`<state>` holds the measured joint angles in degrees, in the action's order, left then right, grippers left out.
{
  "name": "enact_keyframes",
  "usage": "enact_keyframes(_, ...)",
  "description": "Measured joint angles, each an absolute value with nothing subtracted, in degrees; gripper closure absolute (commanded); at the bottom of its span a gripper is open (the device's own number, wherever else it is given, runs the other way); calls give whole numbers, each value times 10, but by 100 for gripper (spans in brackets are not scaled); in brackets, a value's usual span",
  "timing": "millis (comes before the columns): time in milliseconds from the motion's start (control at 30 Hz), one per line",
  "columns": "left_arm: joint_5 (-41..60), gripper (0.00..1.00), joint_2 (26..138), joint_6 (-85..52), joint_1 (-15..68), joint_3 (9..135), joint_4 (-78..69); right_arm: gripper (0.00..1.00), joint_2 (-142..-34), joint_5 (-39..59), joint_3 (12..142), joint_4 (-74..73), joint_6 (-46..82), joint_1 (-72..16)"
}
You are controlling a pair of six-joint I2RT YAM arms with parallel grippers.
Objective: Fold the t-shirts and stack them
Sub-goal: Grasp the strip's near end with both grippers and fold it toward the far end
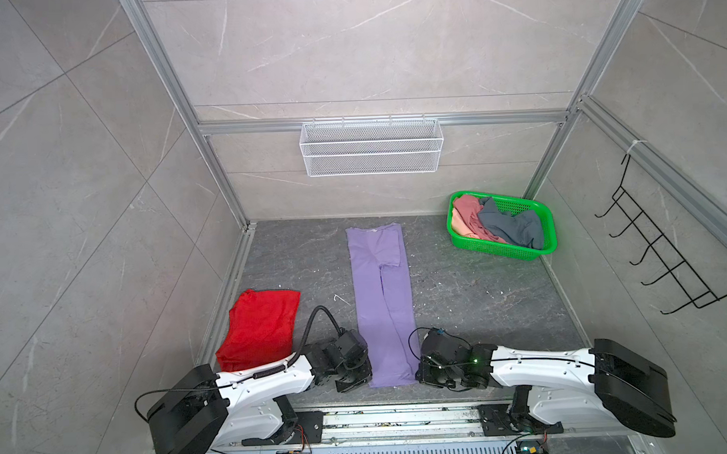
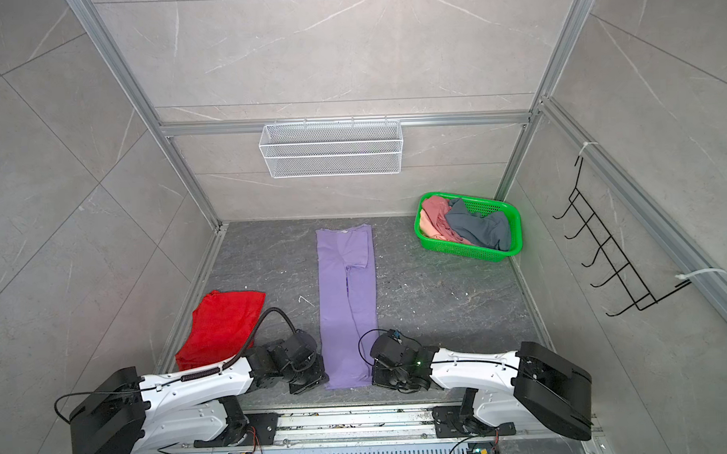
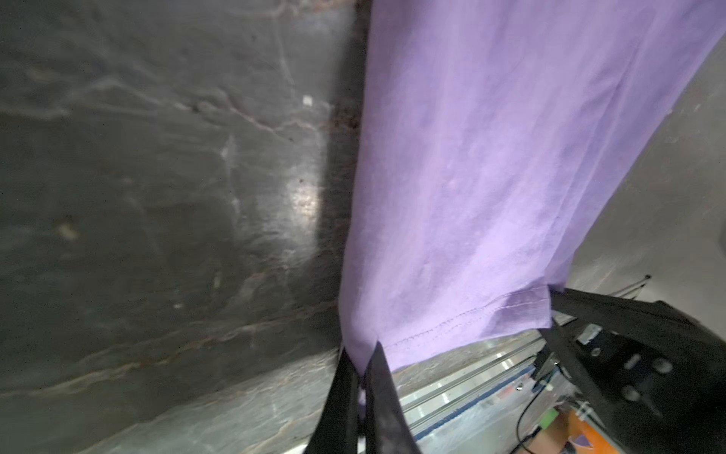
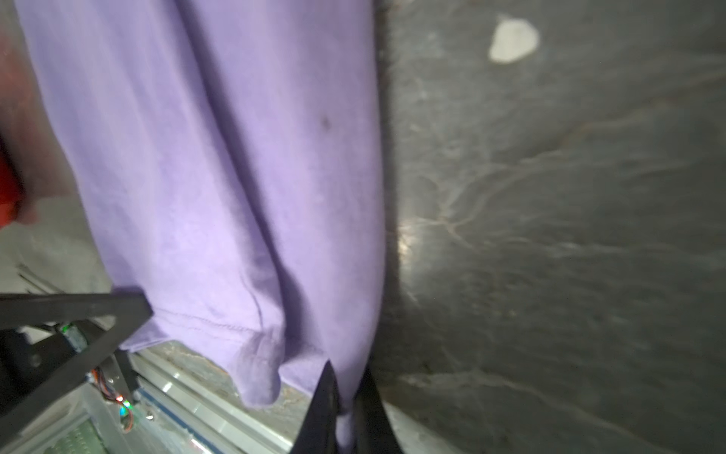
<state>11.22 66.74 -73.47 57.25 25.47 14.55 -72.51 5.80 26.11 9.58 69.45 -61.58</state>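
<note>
T-shirt (image 1: pixel 371 311), lavender, narrow strip, stitched hem

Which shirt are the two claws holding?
The lavender t-shirt, the long strip mid-table: left gripper and right gripper pinch its near hem. The red t-shirt lies unheld.

The walls (image 1: pixel 368 49) are big grey tiles with thin white lines. Silver metal bars (image 1: pixel 383 122) run along their edges. A white wire basket (image 1: pixel 371 146) hangs on the back wall. A black hook rack (image 1: pixel 662 251) hangs on the right wall. The floor (image 1: pixel 481 298) is dark grey stone with small white specks and a shiny spot of light.
</note>
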Motion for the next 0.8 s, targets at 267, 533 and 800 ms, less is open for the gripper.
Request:
enact_keyframes(267,112,100,649,-731,587,260,168,100,-671,19,266,146,693,-633)
enact_keyframes(533,111,100,685,-666,538,356,170,100,-676,-37,320,112,657,-609)
enact_keyframes(800,110,100,784,-559,415,476,162,100,-803,-36,428,30,586,-485)
